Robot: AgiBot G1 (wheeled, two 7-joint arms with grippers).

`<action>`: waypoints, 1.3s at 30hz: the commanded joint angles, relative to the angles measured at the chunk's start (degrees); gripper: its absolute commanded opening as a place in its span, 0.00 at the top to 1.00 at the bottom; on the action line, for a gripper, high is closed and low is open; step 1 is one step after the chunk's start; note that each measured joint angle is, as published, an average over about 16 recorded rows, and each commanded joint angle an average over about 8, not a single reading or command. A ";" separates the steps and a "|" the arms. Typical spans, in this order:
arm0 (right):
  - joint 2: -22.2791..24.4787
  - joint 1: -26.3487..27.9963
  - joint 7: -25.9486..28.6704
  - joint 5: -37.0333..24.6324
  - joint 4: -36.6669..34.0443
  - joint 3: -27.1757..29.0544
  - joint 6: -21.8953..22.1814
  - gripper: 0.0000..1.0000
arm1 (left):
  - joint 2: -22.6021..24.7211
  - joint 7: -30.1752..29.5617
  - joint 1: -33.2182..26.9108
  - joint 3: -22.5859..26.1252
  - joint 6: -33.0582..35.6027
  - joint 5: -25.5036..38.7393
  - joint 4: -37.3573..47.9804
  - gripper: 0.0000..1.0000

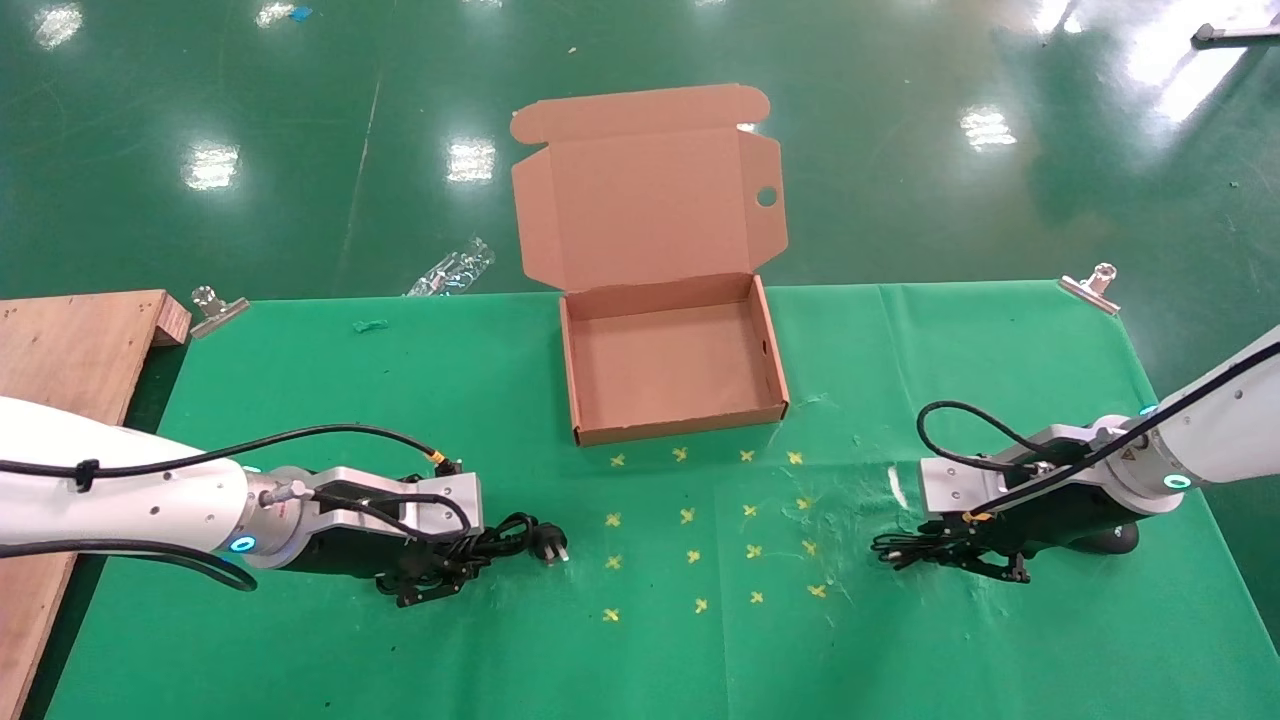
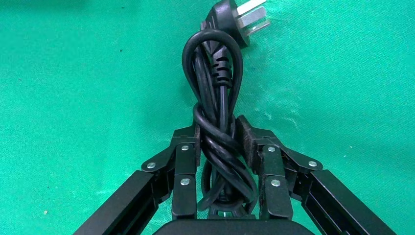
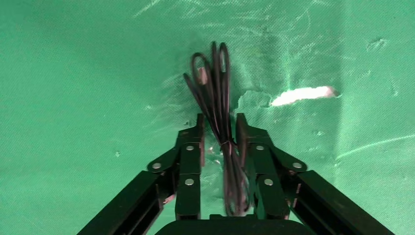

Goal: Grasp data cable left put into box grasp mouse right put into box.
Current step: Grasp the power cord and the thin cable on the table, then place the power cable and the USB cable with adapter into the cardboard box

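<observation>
The data cable (image 1: 515,540) is a coiled black cord whose plug points toward the table's middle. It lies at the front left. My left gripper (image 1: 455,570) is closing on the coil's middle (image 2: 220,142) at cloth level. The open brown box (image 1: 680,430) stands at the back centre, lid up. The black mouse (image 1: 1112,540) lies at the front right, partly hidden under my right arm. My right gripper (image 1: 940,552) straddles the mouse's thin bundled wire (image 3: 220,112). Its jaws are narrowed, with a gap on one side.
A wooden board (image 1: 70,350) lies at the left edge. Metal clips (image 1: 215,310) (image 1: 1090,285) hold the green cloth's back corners. Yellow cross marks (image 1: 700,520) dot the middle. A white tear (image 3: 303,95) in the cloth is beside the right gripper.
</observation>
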 commanded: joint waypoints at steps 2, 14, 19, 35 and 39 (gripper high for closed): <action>0.01 -0.01 0.01 0.00 0.03 0.00 -0.01 1.00 | 0.00 0.00 0.00 -0.01 0.00 0.01 -0.01 1.00; 0.05 -0.04 0.04 0.02 0.09 0.01 -0.06 1.00 | 0.00 0.00 0.00 0.02 -0.02 0.06 0.02 1.00; 0.04 -0.04 0.01 0.02 0.07 0.01 -0.04 1.00 | 0.00 -0.01 -0.01 0.01 -0.02 0.07 0.03 1.00; 8.31 7.20 -0.60 9.25 5.17 6.85 -4.45 1.00 | 1.69 -4.66 -12.68 -3.92 7.69 -6.89 2.85 1.00; 9.65 9.09 -0.22 10.53 6.95 8.09 -4.29 1.00 | 7.00 -4.79 -14.70 -3.38 4.00 -5.12 4.13 1.00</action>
